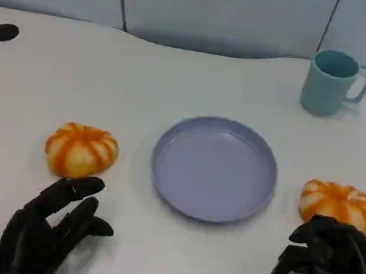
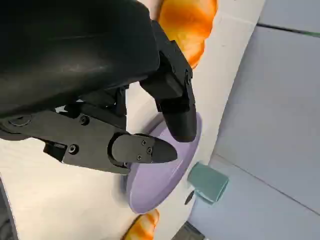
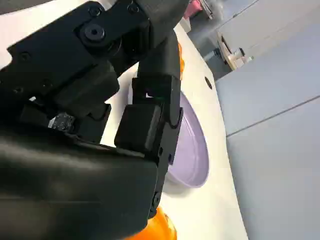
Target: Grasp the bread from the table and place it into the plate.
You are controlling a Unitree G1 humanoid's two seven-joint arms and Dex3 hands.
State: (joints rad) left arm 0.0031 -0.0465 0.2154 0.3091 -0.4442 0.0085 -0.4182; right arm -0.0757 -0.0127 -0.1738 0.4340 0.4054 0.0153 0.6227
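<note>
Both hands sit empty: left hand (image 1: 51, 228) spread, right hand (image 1: 331, 262) curled. I judge both hands still; left bread (image 1: 81, 150) lies at nine o'clock of the plate (image 1: 165, 175), awaiting a grasp.

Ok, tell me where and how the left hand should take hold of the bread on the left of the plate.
Probably from above, fingers closing across the rounded flanks of the left bread. It is a low dome lying flat on the table, with no handle or edge to pinch. The left hand sits just in front of it, fingers apart, and the plate lies to its right.
</note>
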